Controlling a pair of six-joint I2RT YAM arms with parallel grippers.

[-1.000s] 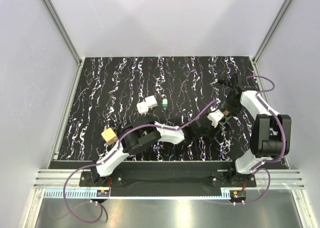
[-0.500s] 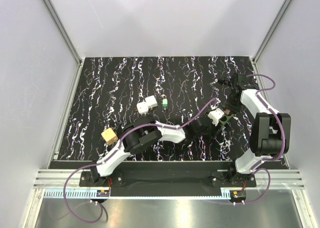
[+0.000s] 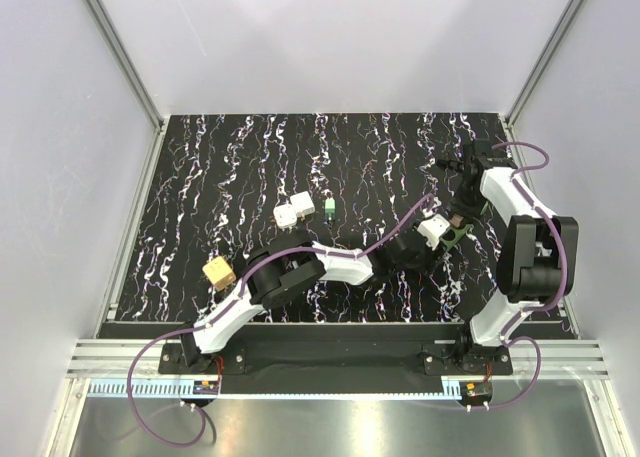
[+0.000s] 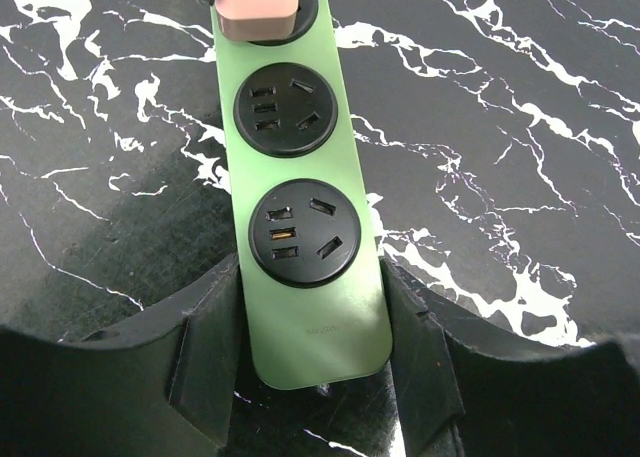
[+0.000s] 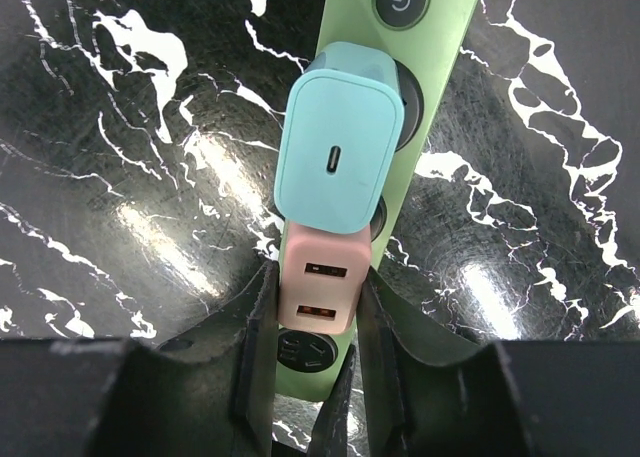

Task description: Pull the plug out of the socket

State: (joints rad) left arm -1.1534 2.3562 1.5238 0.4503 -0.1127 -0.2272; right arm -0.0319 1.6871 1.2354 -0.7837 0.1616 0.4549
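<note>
The socket (image 4: 305,227) is a long green power strip with round black outlets; it also shows in the right wrist view (image 5: 440,37) and in the top view (image 3: 456,236) at the right. My left gripper (image 4: 315,372) is shut on the strip's near end, one finger on each long side. A pink plug (image 5: 325,287) with two USB ports sits in the strip, and its edge shows in the left wrist view (image 4: 258,2). My right gripper (image 5: 315,307) is shut on this pink plug. A teal plug (image 5: 340,137) sits in the outlet beyond it, before the power button (image 5: 400,2).
Two white cubes (image 3: 293,209), a small green block (image 3: 329,209) and a tan wooden block (image 3: 219,273) lie on the black marbled table (image 3: 200,177) to the left. White walls close in the back and sides. Both arms meet at the right (image 3: 440,232).
The right arm's forearm has swung a little toward the back. Both grippers stay at the strip, and the plugs sit in the strip as before.
</note>
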